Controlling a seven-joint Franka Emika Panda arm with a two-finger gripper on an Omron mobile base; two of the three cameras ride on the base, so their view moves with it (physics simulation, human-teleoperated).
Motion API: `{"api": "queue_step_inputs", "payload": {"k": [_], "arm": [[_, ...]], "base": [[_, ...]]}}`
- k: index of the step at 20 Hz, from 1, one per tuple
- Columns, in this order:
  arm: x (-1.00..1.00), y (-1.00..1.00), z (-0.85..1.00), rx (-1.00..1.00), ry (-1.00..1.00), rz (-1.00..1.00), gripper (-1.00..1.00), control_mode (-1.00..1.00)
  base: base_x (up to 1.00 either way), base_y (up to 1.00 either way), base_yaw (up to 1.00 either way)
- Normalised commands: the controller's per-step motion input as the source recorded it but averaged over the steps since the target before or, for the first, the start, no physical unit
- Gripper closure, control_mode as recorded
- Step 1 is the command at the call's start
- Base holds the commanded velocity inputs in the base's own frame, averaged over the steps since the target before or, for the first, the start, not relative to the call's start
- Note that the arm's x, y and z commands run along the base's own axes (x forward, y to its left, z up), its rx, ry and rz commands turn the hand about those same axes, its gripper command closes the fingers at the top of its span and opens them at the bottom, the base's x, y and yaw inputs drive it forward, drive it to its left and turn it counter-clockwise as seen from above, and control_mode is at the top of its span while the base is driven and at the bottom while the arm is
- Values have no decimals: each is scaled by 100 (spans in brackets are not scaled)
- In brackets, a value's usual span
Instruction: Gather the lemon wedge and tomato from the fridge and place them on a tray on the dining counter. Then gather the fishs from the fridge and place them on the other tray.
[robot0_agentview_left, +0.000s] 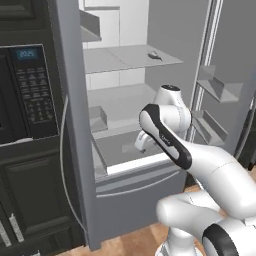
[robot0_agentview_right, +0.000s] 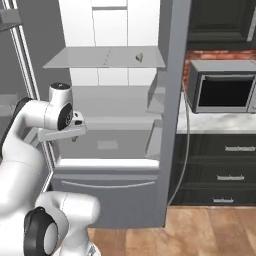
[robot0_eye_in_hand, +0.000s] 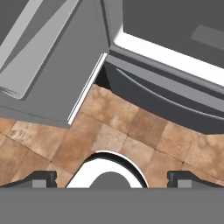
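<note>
My jaws (robot0_eye_in_hand: 111, 177) hang released over the floor; next I reach into the tall grey steel fridge (robot0_agentview_left: 125, 100) for the small dark fish (robot0_agentview_left: 154, 56) on its upper shelf.

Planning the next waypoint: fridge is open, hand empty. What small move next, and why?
Probably lift and turn the hand toward the upper shelf. It hangs open facing the floor tiles by the fridge drawer, while the one small item visible lies on that shelf.
</note>
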Motion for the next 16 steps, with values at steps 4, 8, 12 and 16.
{"api": "queue_step_inputs", "payload": {"k": [4,8,12,16], "arm": [[0,0,0,0,0,0,-100,100],[0,0,0,0,0,0,-100,100],[0,0,0,0,0,0,-100,100],[0,0,0,0,0,0,-100,100]], "base": [[48,0,0],[51,0,0],[51,-1,0],[38,-18,1]]}}
